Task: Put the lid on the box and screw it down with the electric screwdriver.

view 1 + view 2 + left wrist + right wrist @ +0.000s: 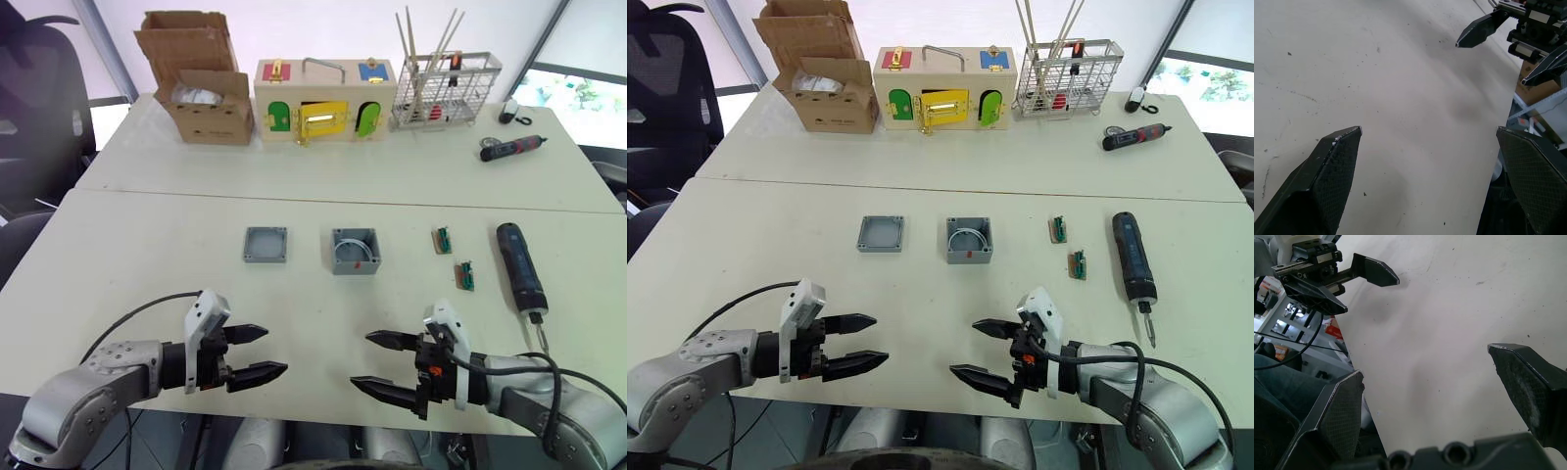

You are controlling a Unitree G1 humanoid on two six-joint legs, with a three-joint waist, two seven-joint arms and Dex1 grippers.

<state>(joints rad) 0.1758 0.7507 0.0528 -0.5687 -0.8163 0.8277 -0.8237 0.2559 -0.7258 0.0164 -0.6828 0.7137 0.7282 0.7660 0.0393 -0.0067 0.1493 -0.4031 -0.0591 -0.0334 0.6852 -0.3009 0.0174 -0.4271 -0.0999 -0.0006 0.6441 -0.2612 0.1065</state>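
Two pale, matte table (147, 264) tops pushed together, seam running side to side across the middle; faint scuffs and specks on the near one. Bright windows behind, a black office chair (39, 88) off the far left corner.

Along the far edge: an open brown cardboard box (201, 83), corrugated and torn at the flaps; beside it a wooden box (323, 103) with coloured doors and brass latches; then a white wire basket (446, 93) holding thin sticks. To the far right, a smaller black-and-red screwdriver (511, 148).

On the near table, in a loose row: the lid (265, 244), flat grey square plastic with a shallow rim, lying upside down; just right of it but apart, the box (354, 251), deeper grey square, open at the top, white wiring coiled inside, a small red mark on its near wall. Further right, two small green-and-brown circuit pieces (444, 240), then the electric screwdriver (520, 266), thick black cylinder lying flat, long axis running far to near, thin metal bit pointing toward the near edge.

Near the front edge, left pincer (257, 353) open, black tapered fingers spread, holding nothing, low over bare table. Right pincer (384, 363) likewise open and empty, tips facing the left one across a gap. Textured pads (1332, 171) on the fingers' inner faces.
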